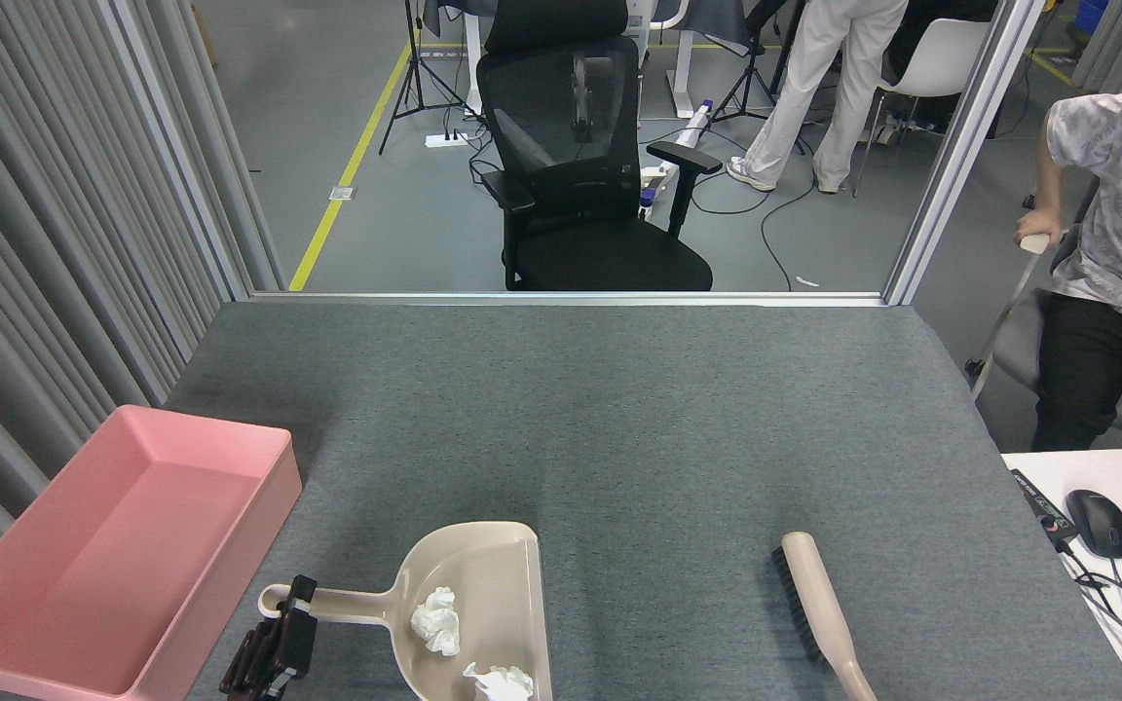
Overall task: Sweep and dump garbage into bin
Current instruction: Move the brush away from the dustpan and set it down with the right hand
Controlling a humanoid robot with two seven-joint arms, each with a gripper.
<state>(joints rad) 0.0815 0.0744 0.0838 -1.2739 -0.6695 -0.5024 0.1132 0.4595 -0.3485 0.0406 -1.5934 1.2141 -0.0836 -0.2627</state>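
Where the desk (619, 419) meets the curtain along its left edge: pink bin (123, 545), overhanging the front-left corner, interior bare. Near the front edge, left of centre: beige dustpan (483, 604), held just above the grey felt, handle toward the bin. Near the front edge, right of centre and well apart from the dustpan: brush (819, 608), bristles facing left, handle cut off by the bottom of the view. At the dustpan handle: left gripper (274, 647), dark, clamped on the handle. Inside the dustpan: garbage, two crumpled white balls (434, 620) (500, 682), apart. Right gripper: out of sight.
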